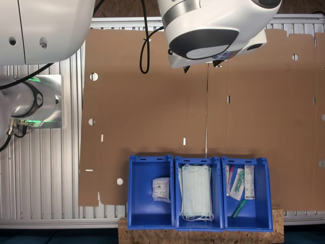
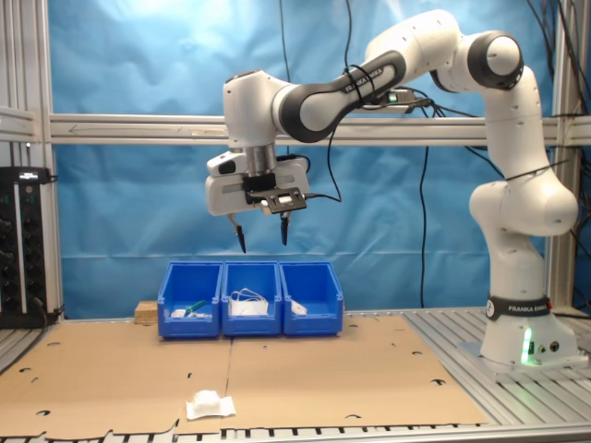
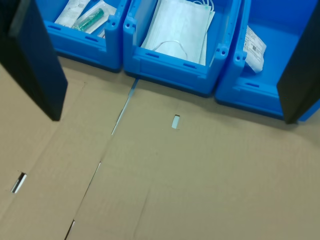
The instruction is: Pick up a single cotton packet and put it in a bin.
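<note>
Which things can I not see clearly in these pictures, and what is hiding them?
- Gripper in the first exterior view: the arm's body covers its fingers.
- Middle bin in the second exterior view: its front wall hides most contents.

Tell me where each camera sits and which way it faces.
First exterior view: overhead, looking down on the cardboard and three blue bins; arm links show.
Second exterior view: front, level, facing the bins; whole arm, open gripper, cotton packet.
Wrist view: angled down at the bins; dark fingers.
All share the bins.
</note>
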### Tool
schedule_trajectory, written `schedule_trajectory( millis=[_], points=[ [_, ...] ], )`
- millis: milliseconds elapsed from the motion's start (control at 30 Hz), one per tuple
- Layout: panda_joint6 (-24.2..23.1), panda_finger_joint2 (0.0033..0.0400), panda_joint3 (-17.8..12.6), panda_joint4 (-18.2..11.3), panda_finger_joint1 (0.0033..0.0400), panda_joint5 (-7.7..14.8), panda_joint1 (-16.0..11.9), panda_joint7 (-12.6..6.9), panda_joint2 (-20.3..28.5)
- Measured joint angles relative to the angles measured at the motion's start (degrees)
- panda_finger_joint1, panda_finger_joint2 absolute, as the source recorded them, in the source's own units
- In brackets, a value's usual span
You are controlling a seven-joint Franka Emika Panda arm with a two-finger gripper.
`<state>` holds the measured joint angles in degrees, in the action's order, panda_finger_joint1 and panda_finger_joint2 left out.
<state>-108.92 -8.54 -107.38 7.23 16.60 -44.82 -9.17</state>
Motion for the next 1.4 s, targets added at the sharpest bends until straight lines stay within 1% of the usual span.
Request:
schedule_trajectory(
  millis=[67,167,333,600,867,1400],
  points=[
    [0.2,0.0400,0.0,0.0,0.0400,0.0,0.0,0.00,0.0],
    [2.8,0.0400,0.0,1.0,0.0400,0.0,0.9,0.00,0.7],
    [5.8,0.0400,0.7,3.4,0.0400,0.0,3.1,0.00,3.6],
    [8.9,0.0400,2.1,6.7,0.0400,0.0,5.9,0.00,8.4],
    [10.3,0.0400,2.5,7.5,0.0400,0.0,6.6,0.00,9.7],
    [12.3,0.0400,2.5,7.6,0.0400,0.0,6.7,0.00,9.8]
  ],
)
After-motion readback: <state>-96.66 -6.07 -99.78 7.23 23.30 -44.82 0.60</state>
